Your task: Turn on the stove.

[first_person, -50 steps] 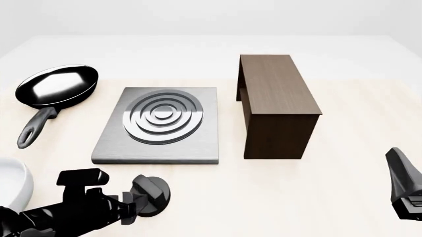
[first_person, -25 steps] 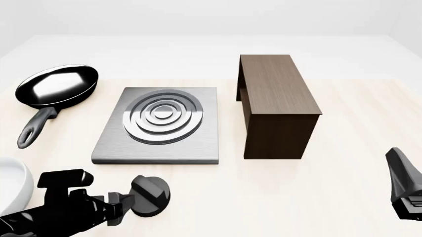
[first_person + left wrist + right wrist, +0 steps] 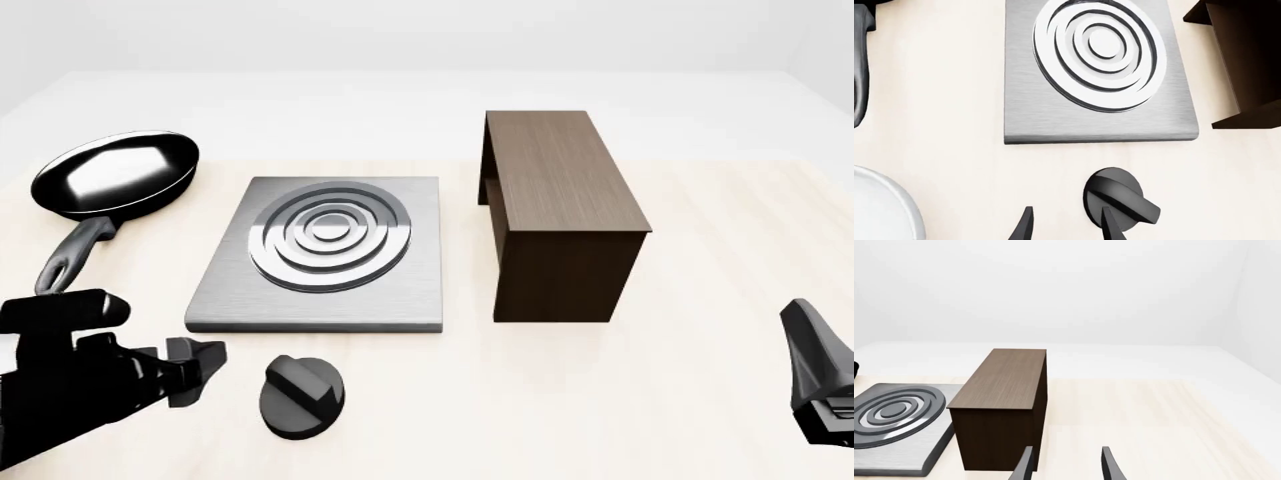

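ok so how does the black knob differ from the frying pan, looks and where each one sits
The knob is a small matte black disc with a raised ridge across its top; the frying pan is much larger, glossy, with a long handle. The knob lies in front of the stove slab, near its front edge but apart from it; the frying pan lies off the slab's left side, farther back. Both are black and rest on the table.
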### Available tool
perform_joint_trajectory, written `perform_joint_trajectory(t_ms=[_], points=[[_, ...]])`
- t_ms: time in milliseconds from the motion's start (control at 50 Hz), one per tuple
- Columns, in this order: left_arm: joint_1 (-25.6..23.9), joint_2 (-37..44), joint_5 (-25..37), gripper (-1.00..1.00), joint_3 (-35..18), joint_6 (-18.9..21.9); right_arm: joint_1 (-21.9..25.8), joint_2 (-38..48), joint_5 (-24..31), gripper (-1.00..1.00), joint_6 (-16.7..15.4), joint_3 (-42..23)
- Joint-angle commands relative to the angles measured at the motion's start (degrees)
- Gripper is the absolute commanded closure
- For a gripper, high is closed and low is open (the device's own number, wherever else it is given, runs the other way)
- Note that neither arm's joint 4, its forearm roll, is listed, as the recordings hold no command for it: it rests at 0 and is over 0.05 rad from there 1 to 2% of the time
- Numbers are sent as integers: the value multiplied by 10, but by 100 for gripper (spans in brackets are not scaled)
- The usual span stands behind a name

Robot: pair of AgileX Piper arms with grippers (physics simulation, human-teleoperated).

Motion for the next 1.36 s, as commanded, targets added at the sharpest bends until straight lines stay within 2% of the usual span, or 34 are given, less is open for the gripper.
perform_joint_trajectory(t_ms=[20, 120, 220, 340, 400, 680, 800, 1120, 1360], points=[[46, -40, 63, -100, -50, 37, 0, 0, 0, -100, 0, 0], [63, -47, 77, -100, -70, 49, 0, 0, 0, -100, 0, 0], [97, -54, 94, -100, -98, 77, 0, 0, 0, -100, 0, 0], [101, -48, 102, -100, -121, 80, 0, 0, 0, -100, 0, 0], [130, -59, 113, -100, -142, 91, 0, 0, 0, -100, 0, 0], [161, -58, 154, -100, -217, 99, 0, 0, 0, -100, 0, 0], [179, -64, 168, -100, -245, 119, 0, 0, 0, -100, 0, 0], [210, -71, 188, -100, -296, 130, 0, 0, 0, -100, 0, 0], [201, -73, 181, -100, -291, 121, 0, 0, 0, -100, 0, 0]])
